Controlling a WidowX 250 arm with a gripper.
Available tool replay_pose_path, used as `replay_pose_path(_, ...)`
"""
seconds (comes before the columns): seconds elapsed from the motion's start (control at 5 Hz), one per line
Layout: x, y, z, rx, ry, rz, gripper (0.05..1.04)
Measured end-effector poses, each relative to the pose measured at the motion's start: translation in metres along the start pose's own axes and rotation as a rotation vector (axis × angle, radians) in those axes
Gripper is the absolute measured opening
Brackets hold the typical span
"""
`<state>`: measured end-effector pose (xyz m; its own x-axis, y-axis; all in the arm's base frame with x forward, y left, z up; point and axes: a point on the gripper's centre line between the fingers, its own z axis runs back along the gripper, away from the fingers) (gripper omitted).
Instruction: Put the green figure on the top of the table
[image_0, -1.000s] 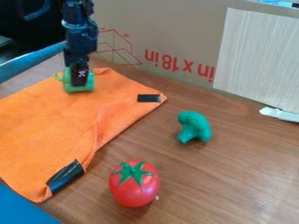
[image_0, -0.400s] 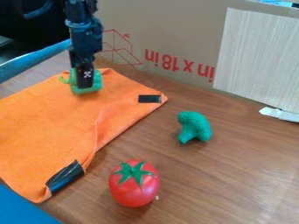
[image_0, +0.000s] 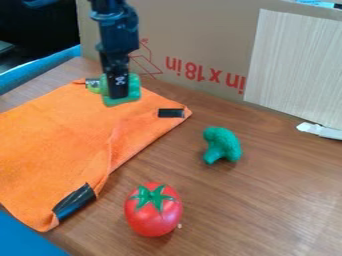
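Note:
The gripper (image_0: 120, 94) hangs over the upper end of the orange cloth at the upper left, shut on the green figure (image_0: 135, 90). Parts of the figure show on both sides of the black gripper, which covers its middle. It looks held just above the cloth. Brown wooden table (image_0: 267, 200) surface lies to the right of the cloth.
The orange cloth (image_0: 60, 135) covers the table's left part, with black tape at its corners. A dark green broccoli-shaped toy (image_0: 222, 145) lies right of centre, and a red tomato (image_0: 153, 210) stands nearer the front. Cardboard (image_0: 200, 35) walls the back.
The gripper has moved to the right and slightly up with the green figure in it. A taped corner of the cloth now shows to its left. The toys have stayed put.

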<state>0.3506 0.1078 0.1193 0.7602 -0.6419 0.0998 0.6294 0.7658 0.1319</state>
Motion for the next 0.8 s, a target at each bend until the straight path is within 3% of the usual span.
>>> replay_pose_path(0.6,0.048,-0.088,0.016,-0.036,-0.036,-0.105,0.859)
replay_pose_path(0.8,0.059,-0.113,0.021,-0.096,-0.023,-0.123,0.858)
